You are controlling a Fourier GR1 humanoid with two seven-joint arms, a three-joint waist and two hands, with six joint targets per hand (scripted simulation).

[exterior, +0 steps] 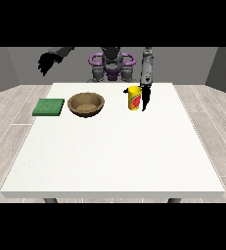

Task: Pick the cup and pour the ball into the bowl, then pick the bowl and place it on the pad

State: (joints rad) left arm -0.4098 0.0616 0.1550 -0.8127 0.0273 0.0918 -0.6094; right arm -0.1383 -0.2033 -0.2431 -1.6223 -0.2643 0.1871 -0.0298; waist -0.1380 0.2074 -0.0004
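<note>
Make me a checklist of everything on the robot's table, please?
Surface: white table, mostly bare toward the camera.
Job's things: yellow cup upright at the far right; brown bowl near the middle; green pad flat to the left of the bowl. The ball is not visible.
Clutter: nothing seen.
Hands: the hand at the view's right is down beside the cup, right against it; whether it holds the cup cannot be told. The hand at the view's left is raised off the table, away from everything, fingers hanging loose.
Cables: nothing seen.
Surroundings: grey wood floor and grey walls.
</note>
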